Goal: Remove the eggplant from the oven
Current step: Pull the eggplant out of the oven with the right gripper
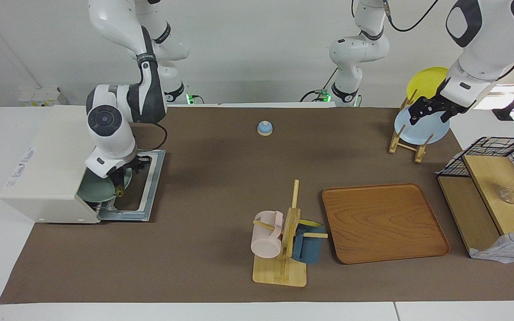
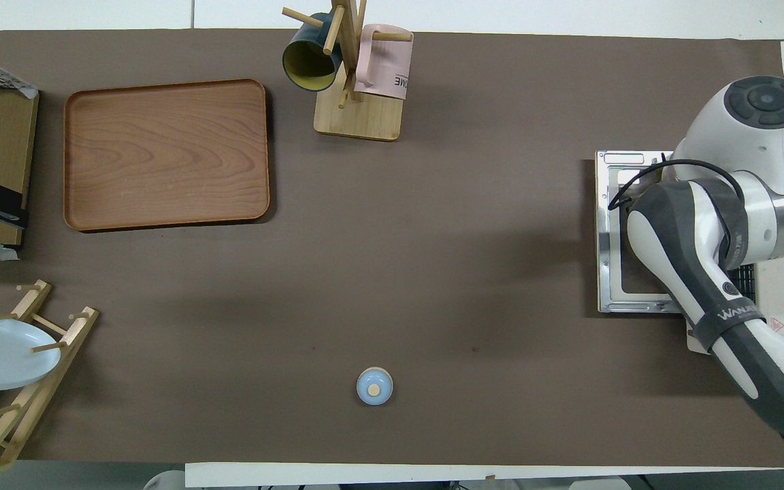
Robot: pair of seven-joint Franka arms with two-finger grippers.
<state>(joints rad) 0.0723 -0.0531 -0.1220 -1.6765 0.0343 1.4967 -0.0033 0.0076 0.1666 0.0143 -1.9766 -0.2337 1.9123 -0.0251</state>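
The cream-white oven (image 1: 45, 178) stands at the right arm's end of the table, its door (image 1: 143, 187) folded down flat on the mat. A pale green plate (image 1: 96, 187) sits in the oven's mouth. My right gripper (image 1: 120, 187) reaches down into the mouth, over the plate's edge. It is closing on the dark eggplant (image 1: 118, 191), of which only the yellowish-green stem tip shows below the fingers. In the overhead view the right arm (image 2: 705, 272) hides the gripper, plate and eggplant; only the door (image 2: 610, 238) shows. My left gripper (image 1: 429, 111) waits, raised over the plate rack.
A wooden plate rack (image 1: 406, 142) holds a blue and a yellow plate. A wooden tray (image 1: 384, 223), a mug tree (image 1: 283, 240) with a pink and a blue mug, a small blue knob (image 1: 264, 128), and a wire basket (image 1: 502, 151) on wooden shelving stand on the mat.
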